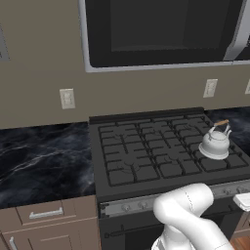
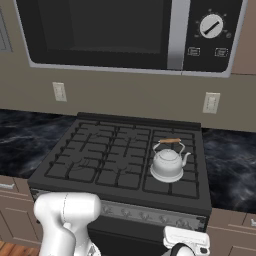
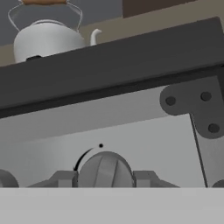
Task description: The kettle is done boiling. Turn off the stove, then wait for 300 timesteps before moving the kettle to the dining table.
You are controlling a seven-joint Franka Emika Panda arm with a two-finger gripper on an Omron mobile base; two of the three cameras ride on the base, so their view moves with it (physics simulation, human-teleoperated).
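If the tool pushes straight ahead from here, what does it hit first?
Most likely the round stove knob on the silver front strip: it sits between the tool fingertips. Whether they already touch it is unclear.

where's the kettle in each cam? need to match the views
Left base view: kettle at right, on the stove's front right burner.
Right base view: kettle right of centre, same burner, spout pointing right.
Hand view: kettle at top left, above the stove's dark front edge; a knob sits between the finger tips.
Shared landmark: the tan wooden piece on the kettle's handle.
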